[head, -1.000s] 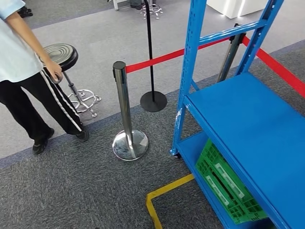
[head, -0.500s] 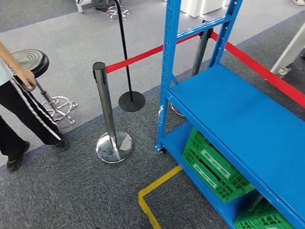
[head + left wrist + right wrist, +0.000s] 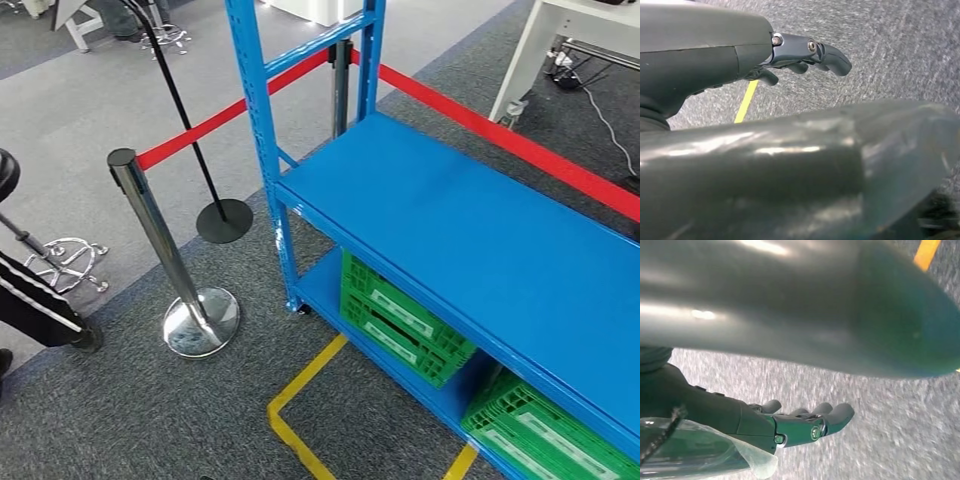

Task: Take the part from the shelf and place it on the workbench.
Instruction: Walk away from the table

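Ribbed green crates [image 3: 400, 320] under smooth blue shelf [image 3: 483, 220].

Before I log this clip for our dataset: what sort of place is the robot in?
Probably an indoor test or demo area in a workshop. A blue metal shelf holds green crates, red belt barriers rope it off, and yellow floor tape marks a standing spot.

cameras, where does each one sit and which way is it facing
Head view: high on the robot, looking forward and down at the blue shelf, green crates and yellow floor tape.
Left wrist view: behind the hanging left hand, facing the grey carpet.
Right wrist view: behind the right hand, facing the floor.
All views share the carpet and yellow tape.
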{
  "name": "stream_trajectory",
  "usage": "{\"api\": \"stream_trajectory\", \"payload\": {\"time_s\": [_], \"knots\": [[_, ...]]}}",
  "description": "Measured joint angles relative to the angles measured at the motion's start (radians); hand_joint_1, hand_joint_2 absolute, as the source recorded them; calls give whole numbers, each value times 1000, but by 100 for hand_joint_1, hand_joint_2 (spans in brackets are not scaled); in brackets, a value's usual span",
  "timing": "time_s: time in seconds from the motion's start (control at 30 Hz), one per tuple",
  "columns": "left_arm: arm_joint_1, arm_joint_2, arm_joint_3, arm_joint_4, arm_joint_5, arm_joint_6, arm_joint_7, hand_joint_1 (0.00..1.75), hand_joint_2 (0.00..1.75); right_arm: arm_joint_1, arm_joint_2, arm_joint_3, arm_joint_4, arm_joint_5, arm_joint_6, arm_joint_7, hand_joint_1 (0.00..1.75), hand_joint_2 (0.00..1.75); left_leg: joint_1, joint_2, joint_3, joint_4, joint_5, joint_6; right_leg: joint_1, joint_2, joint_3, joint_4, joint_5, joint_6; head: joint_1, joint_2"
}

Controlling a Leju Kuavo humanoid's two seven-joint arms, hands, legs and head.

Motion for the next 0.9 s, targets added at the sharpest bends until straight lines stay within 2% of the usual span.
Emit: {"api": "stream_trajectory", "payload": {"time_s": [0.03,0.07,0.1,0.13,0.2,0.23,0.27,0.33,0.37,0.4,0.43,0.47,0.5,0.53,0.57,0.6,0.63,0.67,0.73,0.77,0.83,0.87,0.9], "knots": [[1,0,0,0,0,0,0,0,0,1,0,0,0,0,0,0,0,0,1,-6,-23,56,-20,-2,0,13,-2,1,1,0,0,0],[1,1,0,0,1,-1,0,0,0,2,0,0,0,0,0,0,0,0,2,-8,-31,77,-17,-3,0,27,-3,3,2,0,0,0],[1,1,0,0,1,-1,-1,0,0,3,0,0,0,0,-1,0,0,0,3,-10,-22,59,7,-2,0,41,-4,4,2,1,0,0],[1,1,0,0,1,-1,-2,0,0,3,0,0,0,0,-1,0,0,0,5,-16,2,5,45,0,0,56,-3,6,2,2,0,0],[2,2,0,0,1,-1,-3,0,0,1,0,0,1,0,-1,0,0,0,8,-64,59,-132,114,9,0,84,-6,9,4,8,1,0],[1,2,0,0,1,-1,-4,0,0,-1,0,0,1,0,-1,0,0,0,9,-86,77,-179,129,13,-1,97,-12,11,6,14,0,0],[0,2,0,0,1,-1,-5,0,0,-1,0,0,2,0,-1,0,0,0,9,-102,84,-202,132,17,-2,108,-19,12,9,21,0,0],[-1,2,0,0,1,-1,-7,0,0,2,0,0,2,1,-1,1,0,0,8,-89,84,-214,133,24,-6,130,-34,10,18,38,-2,0],[-2,2,0,0,1,-1,-8,0,0,5,0,0,2,1,-2,1,0,0,9,-76,84,-220,137,29,-6,123,-42,12,16,44,-2,0],[-2,1,0,0,1,-1,-9,0,0,6,0,0,2,1,-2,1,0,0,10,-62,84,-227,142,35,-4,102,-55,29,2,48,1,0],[-2,0,0,0,0,-1,-10,0,0,5,0,0,3,1,-3,1,0,0,11,-46,83,-233,147,39,-2,73,-77,66,-23,51,5,0],[-1,0,0,0,0,-1,-10,0,0,3,0,0,3,1,-3,1,0,0,10,-29,81,-234,149,43,-1,39,-106,125,-60,53,8,0],[1,0,0,0,-1,-1,-10,0,0,0,0,0,3,1,-3,1,0,0,8,-12,78,-235,149,45,-1,18,-138,197,-96,55,12,0],[3,0,0,0,-1,-2,-10,0,0,-1,0,0,3,1,-3,1,0,0,6,6,76,-234,149,45,-1,9,-164,259,-122,58,13,0],[5,1,0,0,-1,-2,-10,0,0,0,0,0,3,1,-3,1,0,0,5,22,74,-234,149,45,-2,5,-174,293,-130,60,13,0],[5,1,0,0,-1,-2,-10,0,0,3,0,0,3,1,-3,1,0,0,4,36,73,-234,149,45,-2,1,-163,288,-120,61,13,0],[4,1,0,0,-1,-2,-10,0,0,5,0,0,3,1,-3,1,0,0,4,48,74,-233,149,44,-3,-5,-130,240,-93,62,13,0],[4,0,0,0,-1,-2,-10,0,0,5,0,0,3,1,-3,2,0,0,3,59,76,-231,148,42,-3,-22,-82,165,-62,61,13,0],[3,0,0,0,-2,-2,-10,0,0,0,0,0,3,1,-3,1,0,0,-2,80,78,-224,144,33,2,-58,-5,37,-27,52,14,0],[3,0,0,0,-2,-2,-10,0,0,-2,0,0,4,1,-3,1,0,0,-5,89,78,-221,142,28,5,-68,9,9,-24,45,13,0],[1,1,0,0,-2,-2,-11,0,0,1,0,0,4,1,-3,1,0,0,-6,104,80,-218,142,19,6,-55,4,5,-24,28,11,0],[0,1,0,0,-2,-2,-11,0,0,4,-1,0,4,1,-4,1,0,0,-4,96,80,-214,137,12,5,-46,3,4,-22,21,11,0],[-1,1,0,0,-2,-2,-11,0,0,5,-1,0,4,1,-4,1,0,0,-1,77,76,-200,122,6,4,-38,4,3,-18,13,10,0]]}}
